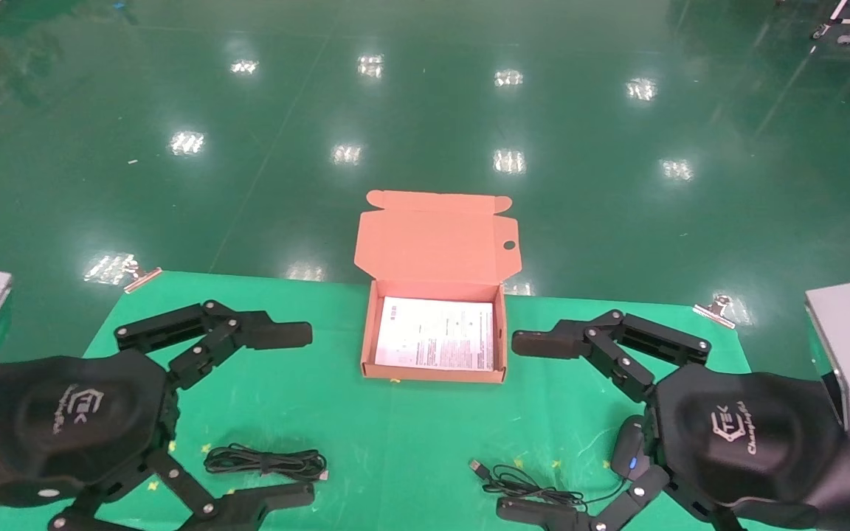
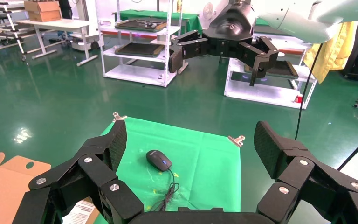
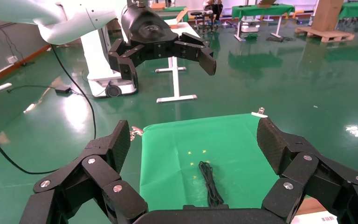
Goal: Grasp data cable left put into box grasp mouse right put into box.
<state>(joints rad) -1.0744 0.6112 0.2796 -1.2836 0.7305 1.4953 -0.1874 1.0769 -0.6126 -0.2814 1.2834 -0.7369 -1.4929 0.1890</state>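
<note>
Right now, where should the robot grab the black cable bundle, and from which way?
Probably around the middle of the data cable, coming straight down with the open left gripper. It lies flat as a long, narrow loop, so fingers closing across its short width should catch every strand.

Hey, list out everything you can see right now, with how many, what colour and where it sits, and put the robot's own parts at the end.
box: one, orange-brown, lid open, middle far edge of the table.
leaflet: one, white, printed, lying inside the box.
data cable: one, black, looped bundle, near left of the table.
mouse: one, black, corded, near right of the table.
table cloth: one, green, covering the table.
clips: two, metal, at the cloth's far corners.
left claw: one, black, open, above the data cable.
right claw: one, black, open, above the mouse.
</note>
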